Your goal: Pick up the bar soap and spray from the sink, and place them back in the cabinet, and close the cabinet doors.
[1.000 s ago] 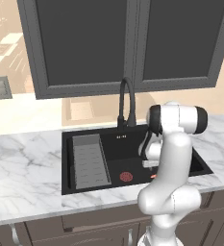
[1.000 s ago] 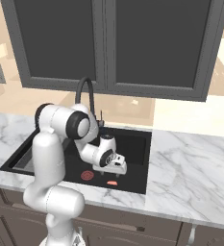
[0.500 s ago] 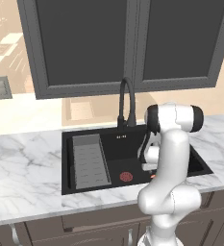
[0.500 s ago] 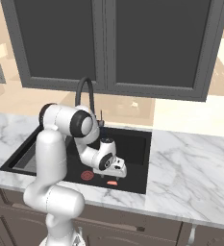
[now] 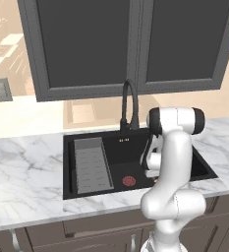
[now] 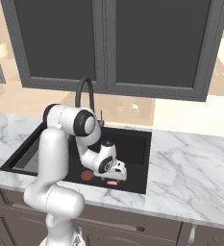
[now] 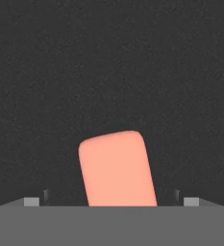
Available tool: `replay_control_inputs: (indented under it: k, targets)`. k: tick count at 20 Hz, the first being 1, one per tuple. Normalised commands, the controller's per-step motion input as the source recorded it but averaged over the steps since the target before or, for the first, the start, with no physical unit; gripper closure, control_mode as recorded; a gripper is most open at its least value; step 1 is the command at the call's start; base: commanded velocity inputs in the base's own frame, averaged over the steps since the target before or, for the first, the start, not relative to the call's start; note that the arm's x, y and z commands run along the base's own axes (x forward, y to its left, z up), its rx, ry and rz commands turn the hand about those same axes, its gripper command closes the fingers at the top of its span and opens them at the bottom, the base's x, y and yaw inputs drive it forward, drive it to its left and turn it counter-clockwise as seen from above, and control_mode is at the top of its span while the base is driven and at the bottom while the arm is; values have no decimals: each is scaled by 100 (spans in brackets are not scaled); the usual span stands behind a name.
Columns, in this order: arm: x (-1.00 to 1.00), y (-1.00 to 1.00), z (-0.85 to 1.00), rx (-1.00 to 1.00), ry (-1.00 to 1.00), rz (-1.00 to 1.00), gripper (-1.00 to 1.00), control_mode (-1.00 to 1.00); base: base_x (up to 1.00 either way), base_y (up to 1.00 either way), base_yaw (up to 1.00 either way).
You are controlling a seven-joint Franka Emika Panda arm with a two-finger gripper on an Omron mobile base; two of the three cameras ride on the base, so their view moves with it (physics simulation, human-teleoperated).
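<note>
The bar soap (image 7: 117, 169) is a small salmon-pink bar lying flat on the black floor of the sink (image 6: 137, 139). In the right base view the bar soap (image 6: 112, 183) lies near the basin's front wall. My gripper (image 7: 111, 202) hangs low just above it, open, one small fingertip (image 7: 31, 202) on each side of the bar and neither touching it. From the right base camera the gripper (image 6: 119, 176) sits deep in the basin, right over the soap. The spray is out of view; the cabinet and the cabinet doors are in view overhead.
A round dark-red drain disc (image 5: 129, 180) lies left of the hand. A grey ribbed tray (image 5: 91, 165) fills the sink's left part. The black gooseneck faucet (image 5: 128, 106) stands behind the basin. A grey-framed cabinet with dark panes (image 5: 126, 44) hangs overhead. Marble counter (image 6: 195, 168) surrounds the sink.
The hand has sunk lower into the basin and closer to the soap. The jaws have stayed open and the soap has not moved.
</note>
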Motion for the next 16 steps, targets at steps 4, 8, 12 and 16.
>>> replay_control_inputs:
  k: [4,8,12,16]
  targets:
    - [0,-11,-13,0,0,1,-100,-100,0,0,0]
    - [0,-10,-16,0,0,2,-100,-100,0,0,0]
    - [0,-2,-13,0,0,0,-100,-100,0,0,0]
    - [0,0,-13,0,0,0,-100,-100,0,0,0]
